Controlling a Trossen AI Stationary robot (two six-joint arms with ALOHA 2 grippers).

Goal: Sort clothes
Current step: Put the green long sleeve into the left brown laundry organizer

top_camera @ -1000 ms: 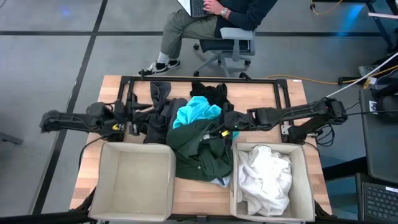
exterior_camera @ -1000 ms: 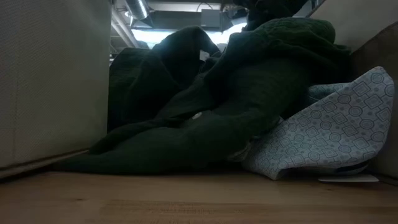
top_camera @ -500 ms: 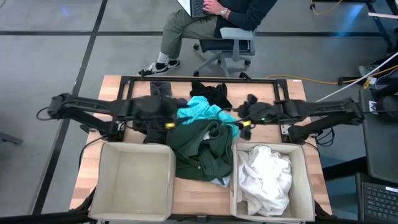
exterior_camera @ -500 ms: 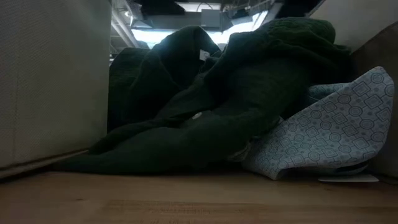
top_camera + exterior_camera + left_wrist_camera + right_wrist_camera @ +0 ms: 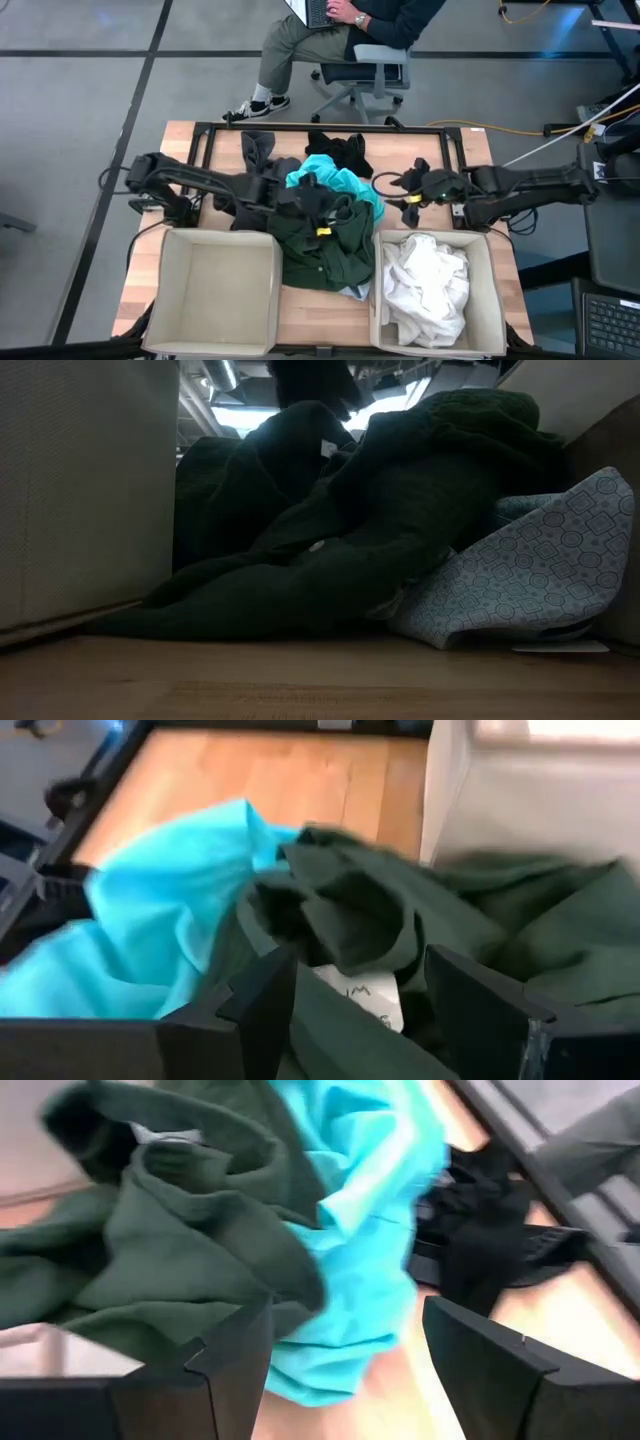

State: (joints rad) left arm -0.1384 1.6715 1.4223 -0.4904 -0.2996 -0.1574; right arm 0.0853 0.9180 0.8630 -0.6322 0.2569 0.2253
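The clothes lie heaped mid-table: a dark green garment (image 5: 325,245) on top at the near side, a bright turquoise one (image 5: 330,182) behind it, and black (image 5: 338,150) and dark grey (image 5: 255,150) ones toward the far edge. A pale patterned piece (image 5: 530,580) peeks out under the green, resting on the tabletop. White clothes (image 5: 430,285) fill the right bin. My left gripper (image 5: 365,1010) hovers open over the green garment's folds. My right gripper (image 5: 345,1380) stands open, right of the pile, above the table.
Two beige fabric bins stand at the near edge, the left bin (image 5: 215,290) and the right bin (image 5: 480,270). A black frame (image 5: 300,127) runs along the table's far side. A person sits on a chair (image 5: 365,70) beyond the far edge.
My left gripper has swung from the table's left toward its middle and now hangs over the green garment. My right gripper has drawn back from the pile toward the table's right edge. The turquoise garment has spread a little to the right.
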